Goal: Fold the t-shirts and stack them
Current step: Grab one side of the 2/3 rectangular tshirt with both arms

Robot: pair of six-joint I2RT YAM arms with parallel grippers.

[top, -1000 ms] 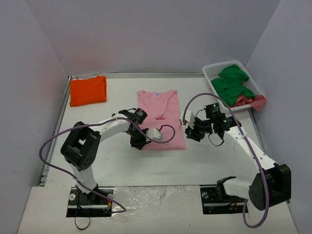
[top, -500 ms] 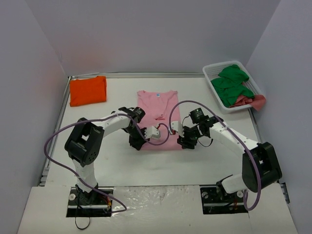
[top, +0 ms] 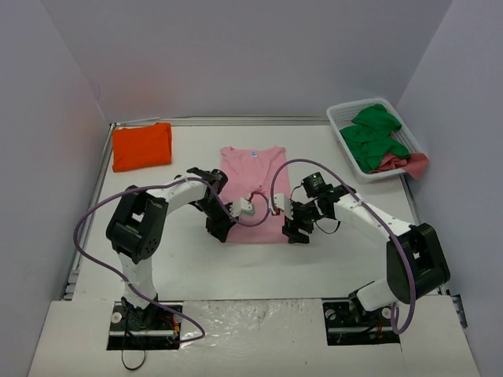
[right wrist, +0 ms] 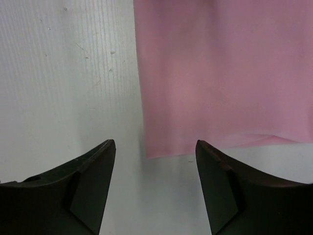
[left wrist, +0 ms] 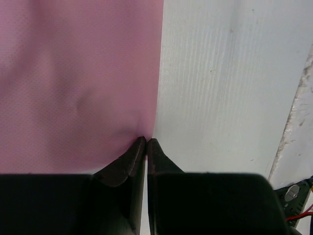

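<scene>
Right arm swung in from the right, and my right gripper (top: pixel 295 233) now hangs over the near right corner of the light pink soft-cloth t-shirt (top: pixel 255 169). Its jaws are wider apart than before and straddle that corner, ready to grab. My left gripper (left wrist: pixel 146 139) is pinched together on the near left corner, cloth puckering at the tips. I judge it holds there so both corners lift together. Shirt lies flat mid white table (top: pixel 236 263); folded bright orange t-shirt (top: pixel 141 145) sits far left, likely the stack spot.
</scene>
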